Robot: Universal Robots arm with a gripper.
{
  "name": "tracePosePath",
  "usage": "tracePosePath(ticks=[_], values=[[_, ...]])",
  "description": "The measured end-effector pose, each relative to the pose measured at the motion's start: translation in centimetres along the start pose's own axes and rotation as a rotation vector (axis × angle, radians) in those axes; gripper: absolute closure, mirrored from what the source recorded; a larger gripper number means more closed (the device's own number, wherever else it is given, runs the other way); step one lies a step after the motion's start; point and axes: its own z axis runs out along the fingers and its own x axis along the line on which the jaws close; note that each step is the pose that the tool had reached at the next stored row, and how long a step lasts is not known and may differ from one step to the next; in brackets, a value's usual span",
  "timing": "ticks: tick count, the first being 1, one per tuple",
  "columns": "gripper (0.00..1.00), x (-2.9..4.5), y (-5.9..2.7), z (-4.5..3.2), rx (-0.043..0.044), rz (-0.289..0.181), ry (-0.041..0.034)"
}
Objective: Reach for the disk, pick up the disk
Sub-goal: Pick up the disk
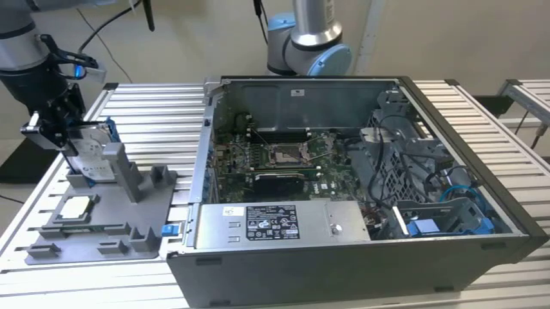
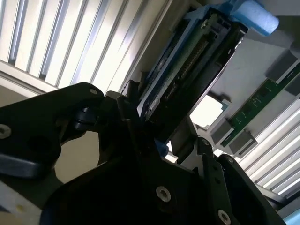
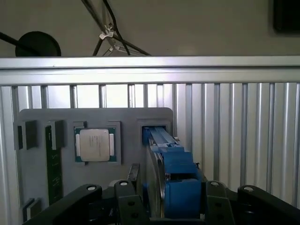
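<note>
I log: disk (image 1: 93,158) silver-grey, white label, blue frame; fixture tray (image 1: 129,215) plain grey; tabletop (image 1: 154,106) ribbed silver; end effector (image 1: 62,138) black; chip (image 3: 95,144) silver, green-edged; circuit strip (image 3: 54,164) dark green.

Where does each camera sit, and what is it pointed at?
Exterior view: off the arm, looking down on the open computer case, tray and disk; the arm and gripper show at the exterior view's left.
First wrist view: on the arm, looking along the disk across the tray; black gripper parts show.
Second wrist view: on the arm, close against the disk; gripper body shows.
All share the disk.
</note>
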Motion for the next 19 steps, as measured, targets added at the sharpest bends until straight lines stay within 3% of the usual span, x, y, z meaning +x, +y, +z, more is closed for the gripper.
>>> tracePosePath(ticks=[5, 12, 19], values=[[1.0, 0.0, 0.0, 0.39, -0.0003, -0.001, -0.0146], [1.0, 0.03, -0.01, 1.0, -0.0122, 0.0, -0.0158], [1.0, 0.05, -0.01, 1.34, -0.0132, 0.0, -0.0206]])
